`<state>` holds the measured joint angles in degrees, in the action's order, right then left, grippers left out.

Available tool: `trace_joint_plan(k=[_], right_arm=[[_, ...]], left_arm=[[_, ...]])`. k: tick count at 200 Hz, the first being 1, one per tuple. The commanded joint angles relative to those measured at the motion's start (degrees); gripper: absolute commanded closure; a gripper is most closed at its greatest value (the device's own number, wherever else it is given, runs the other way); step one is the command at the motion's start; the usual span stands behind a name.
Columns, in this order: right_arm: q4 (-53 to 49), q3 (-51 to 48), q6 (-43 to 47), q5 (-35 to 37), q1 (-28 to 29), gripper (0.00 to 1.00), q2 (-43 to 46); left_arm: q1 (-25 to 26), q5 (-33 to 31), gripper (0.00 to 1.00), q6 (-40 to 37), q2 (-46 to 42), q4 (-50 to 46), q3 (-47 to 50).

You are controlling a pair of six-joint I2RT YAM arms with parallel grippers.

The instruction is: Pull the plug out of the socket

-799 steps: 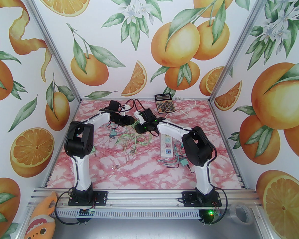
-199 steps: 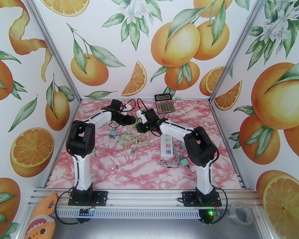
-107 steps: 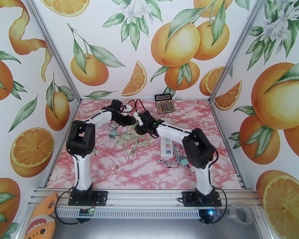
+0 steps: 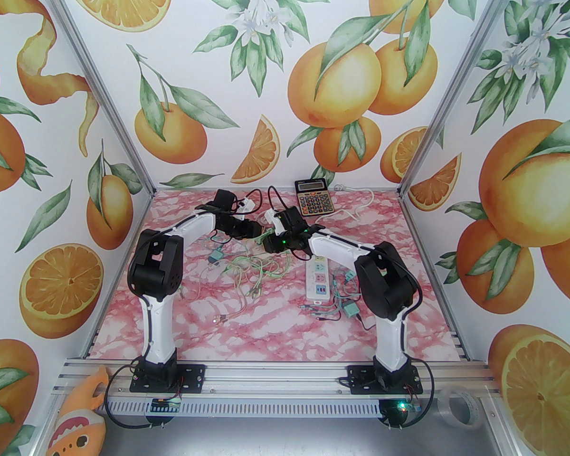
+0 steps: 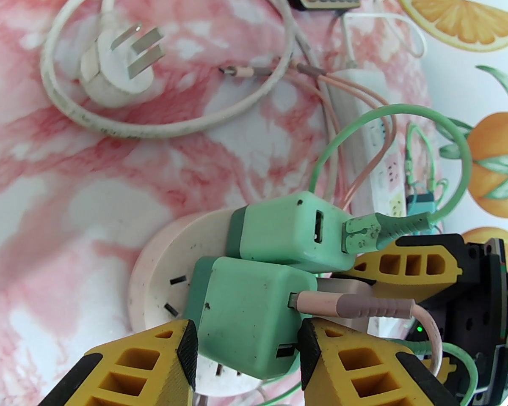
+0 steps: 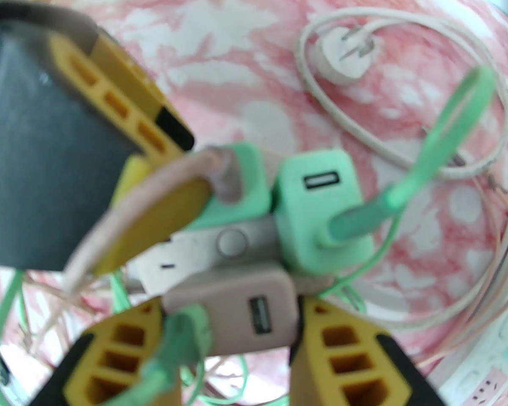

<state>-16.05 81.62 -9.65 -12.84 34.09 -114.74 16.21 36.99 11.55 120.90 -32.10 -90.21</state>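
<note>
A round white socket (image 5: 161, 260) is lifted between both arms over the middle of the table. My left gripper (image 5: 247, 343) is shut on a green plug (image 5: 245, 307) that sits against the socket's face and carries a pink cable. A second green plug (image 5: 288, 235), with a green cable, sits beside it. My right gripper (image 6: 230, 315) is shut on a pink plug (image 6: 233, 307) at the socket's (image 6: 230, 241) near side; whether that plug is fully seated I cannot tell. From above, the left gripper (image 4: 252, 230) and right gripper (image 4: 270, 242) meet tip to tip.
A calculator (image 4: 314, 197) lies at the back. A white power strip (image 4: 317, 278) lies under the right arm, with a teal adapter (image 4: 349, 309) and cables beside it. Loose green and pink cables (image 4: 251, 273) spread mid-table. A white three-pin plug (image 5: 118, 66) with coiled cord lies behind the socket.
The right wrist swung left half a second ago and has come back right and farther back. The left wrist shifted slightly back-right with it. Both grips are unchanged.
</note>
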Motion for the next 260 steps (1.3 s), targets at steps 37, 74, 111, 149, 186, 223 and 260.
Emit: trace_joint_plan(k=[37,74,111,149,186,223,260], right_arm=[[-4.2,6.8,6.7,4.9,7.3,0.73,2.7],[-7.2,9.4,10.8,8.6,10.8,0.73,1.0],[-5.4,8.4,6.7,5.2,7.9,0.73,1.8],[-0.8,6.0,-1.6,-3.4,1.6,0.74,3.2],[-0.2,5.9,-3.4,-5.4,-0.2,0.74,3.2],[-3.0,6.6,-0.7,-1.5,1.3,0.73,3.6],[-6.9,6.7,2.0,2.4,2.0,0.72,6.7]], left_arm=[[1.1,-8.6,0.56,-2.3,5.4,-7.9,2.6],[1.3,-8.6,0.56,-2.5,5.7,-7.9,2.7],[1.4,-8.8,0.56,-2.6,5.7,-7.9,2.7],[1.5,-9.0,0.56,-2.8,5.5,-7.6,3.0],[1.6,-9.0,0.56,-2.8,5.7,-7.6,3.0],[1.6,-9.3,0.57,-2.7,5.8,-7.9,2.4],[1.1,-9.0,0.56,-1.6,4.7,-7.6,1.3]])
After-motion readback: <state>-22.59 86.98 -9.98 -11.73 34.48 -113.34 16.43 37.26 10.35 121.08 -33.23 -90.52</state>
